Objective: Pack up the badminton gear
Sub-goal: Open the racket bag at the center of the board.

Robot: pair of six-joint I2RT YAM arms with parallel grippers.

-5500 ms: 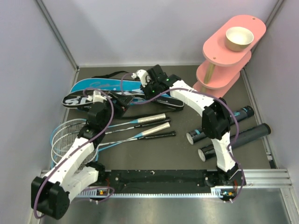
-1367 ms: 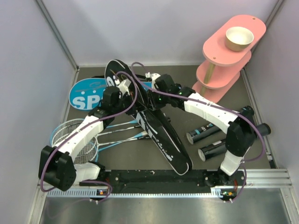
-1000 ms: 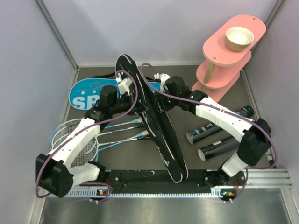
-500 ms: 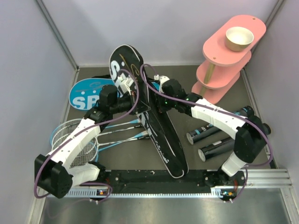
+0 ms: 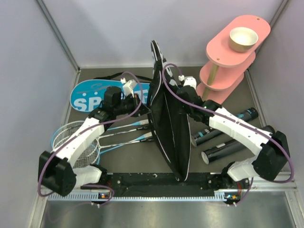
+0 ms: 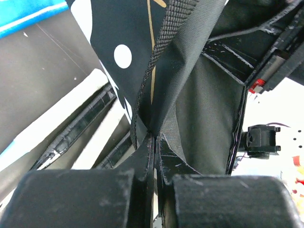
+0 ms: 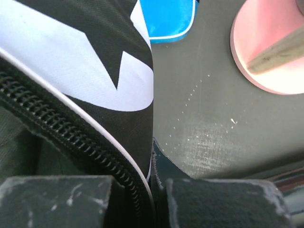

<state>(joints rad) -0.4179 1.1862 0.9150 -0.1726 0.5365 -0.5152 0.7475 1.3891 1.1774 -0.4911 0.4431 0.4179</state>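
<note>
Black fabric racket bag (image 5: 168, 128) stands on edge at the centre of the dark desk (image 5: 190, 164), running from 12 to 6 o'clock. Left tool (image 6: 153, 137) is clenched on the bag's seam at its 9 o'clock side; right tool (image 7: 153, 142) is clenched on the zipper edge at 3 o'clock. Likely best: let go of the bag with the left tool, right grip firm.
</note>
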